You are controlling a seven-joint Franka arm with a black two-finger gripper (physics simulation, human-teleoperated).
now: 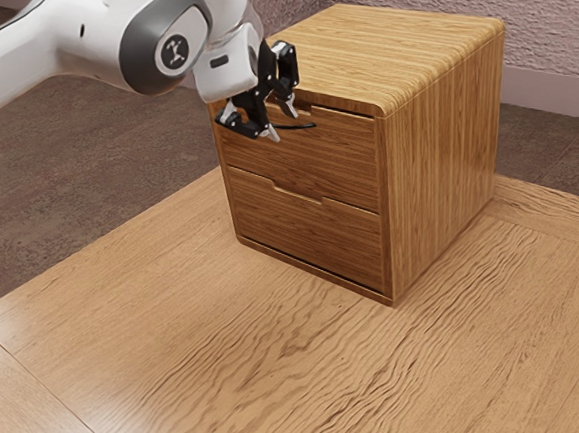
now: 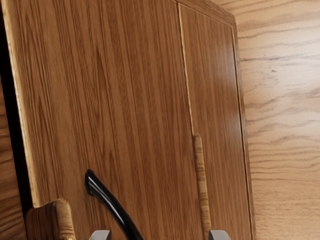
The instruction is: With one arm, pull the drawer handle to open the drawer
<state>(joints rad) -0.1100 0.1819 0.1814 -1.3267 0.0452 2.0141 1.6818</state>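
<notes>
Black two-finger gripper (image 1: pixel 263 120) of a white robot arm (image 1: pixel 103 31) hovers at the top drawer (image 1: pixel 324 159) of a light oak two-drawer cabinet (image 1: pixel 441 138), at twelve o'clock on the wooden table (image 1: pixel 307 378). The claw is released, its fingers (image 2: pixel 219 234) spread either side of the thin black curved handle (image 2: pixel 112 202).

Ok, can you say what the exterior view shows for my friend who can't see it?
A white robot arm holds its black pincer at the dark handle on the top drawer of a wooden cabinet on a wooden table.
</notes>
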